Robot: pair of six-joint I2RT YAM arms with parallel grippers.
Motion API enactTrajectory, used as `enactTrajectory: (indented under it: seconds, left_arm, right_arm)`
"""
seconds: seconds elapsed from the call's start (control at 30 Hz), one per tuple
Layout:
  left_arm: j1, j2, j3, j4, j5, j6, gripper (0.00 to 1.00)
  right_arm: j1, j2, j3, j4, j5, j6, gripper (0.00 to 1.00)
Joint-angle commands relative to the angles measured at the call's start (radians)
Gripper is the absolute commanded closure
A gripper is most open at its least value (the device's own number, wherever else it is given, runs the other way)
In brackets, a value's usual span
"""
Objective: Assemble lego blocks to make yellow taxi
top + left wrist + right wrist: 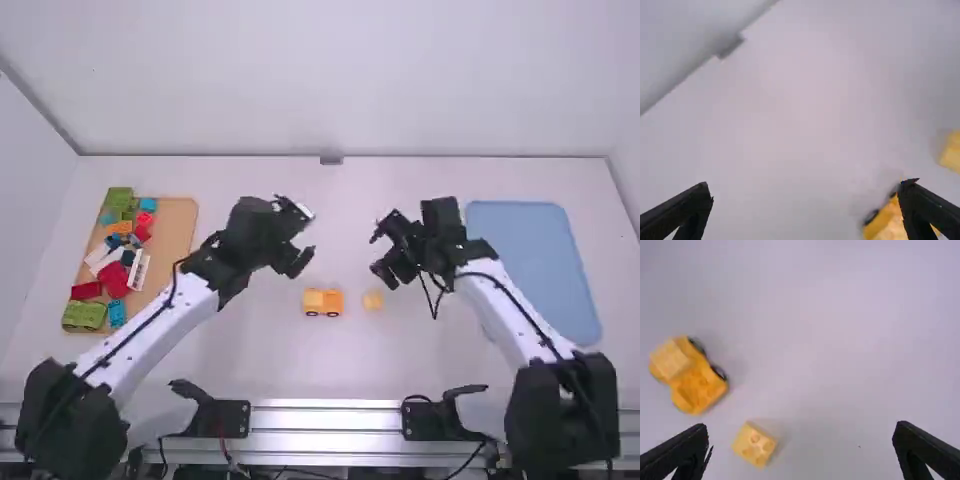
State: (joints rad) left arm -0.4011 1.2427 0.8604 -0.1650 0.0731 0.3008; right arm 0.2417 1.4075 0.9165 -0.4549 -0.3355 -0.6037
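Note:
In the high view, an orange-yellow wheeled car base (323, 302) stands mid-table with a paler yellow block on one end; a loose pale yellow block (373, 300) lies just right of it. My left gripper (305, 238) is above the table, up and left of the car, open and holding nothing. My right gripper (380, 252) is open beyond the loose block. The left wrist view has the left gripper (807, 192), the car (885, 222) partly behind one finger, and the block (952, 152). In the right wrist view are the right gripper (801, 432), the car (695, 382) and the studded block (754, 444).
A wooden tray (180, 215) of green, red, blue, white and orange blocks lies at the left, beside the left arm. A blue tray (530, 260) lies at the right, partly behind the right arm.

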Motion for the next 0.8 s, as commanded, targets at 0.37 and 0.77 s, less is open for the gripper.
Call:
enactTrajectory:
  seconds: [0.37, 0.77]
  left_arm:
    - [0.108, -0.257, -0.193, 0.075, -0.362, -0.272, 0.01]
    - [0.108, -0.236, -0.196, 0.08, -0.378, -0.279, 0.01]
  right_arm:
    - [0.139, 0.227, 0.117, -0.241, 0.195, -0.465, 0.02]
    - [0.224, 0.338, 0.013, -0.138, 0.183, -0.498, 0.02]
